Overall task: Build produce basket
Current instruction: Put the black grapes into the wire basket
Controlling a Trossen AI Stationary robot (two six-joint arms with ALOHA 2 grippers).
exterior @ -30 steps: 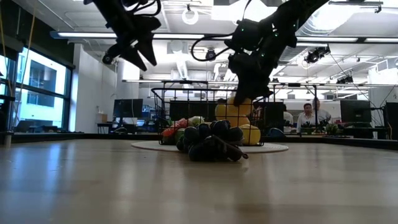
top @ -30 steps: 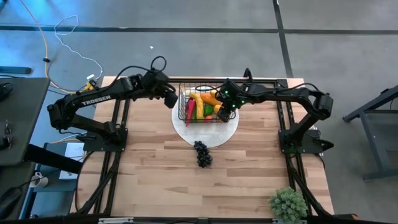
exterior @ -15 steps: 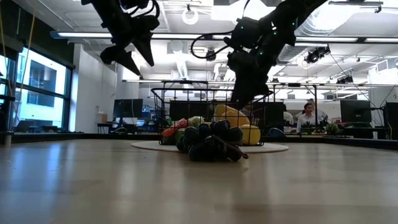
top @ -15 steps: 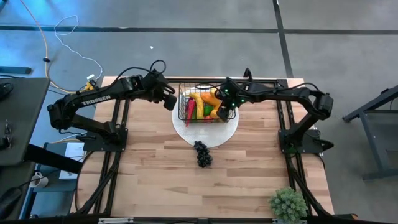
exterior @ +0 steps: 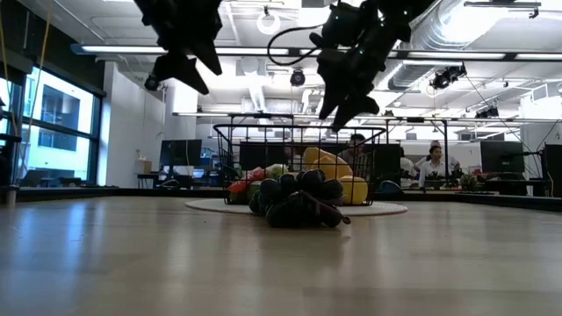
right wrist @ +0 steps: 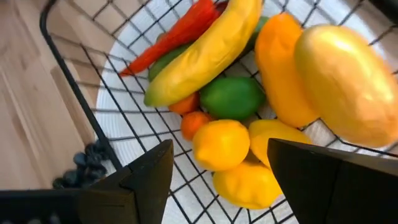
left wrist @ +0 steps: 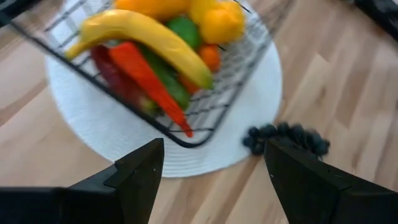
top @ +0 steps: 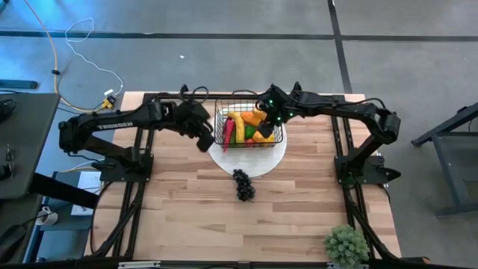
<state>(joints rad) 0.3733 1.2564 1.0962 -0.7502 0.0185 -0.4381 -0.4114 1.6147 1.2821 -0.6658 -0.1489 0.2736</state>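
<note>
Wood table: basket (top: 249, 128) on plate (top: 275, 158), grapes (top: 243, 184) outside, just beside plate; my left gripper (left wrist: 211, 163) part open, empty, right gripper (right wrist: 219, 163) open over basket; grapes look light, knobbly, pinch mid-cluster

This is an open office used as a robot lab; a wooden table (top: 194, 202) stands on a grey floor (top: 224, 60); behind it are desks with monitors (exterior: 502, 156), a seated person (exterior: 431, 162), ceiling light strips (exterior: 132, 50), bare ducts (exterior: 457, 22) and a big window (exterior: 53, 132).

Produce (top: 246, 127) in basket (top: 226, 142), basket on plate (top: 275, 158); grapes (top: 243, 184) before plate.
</note>
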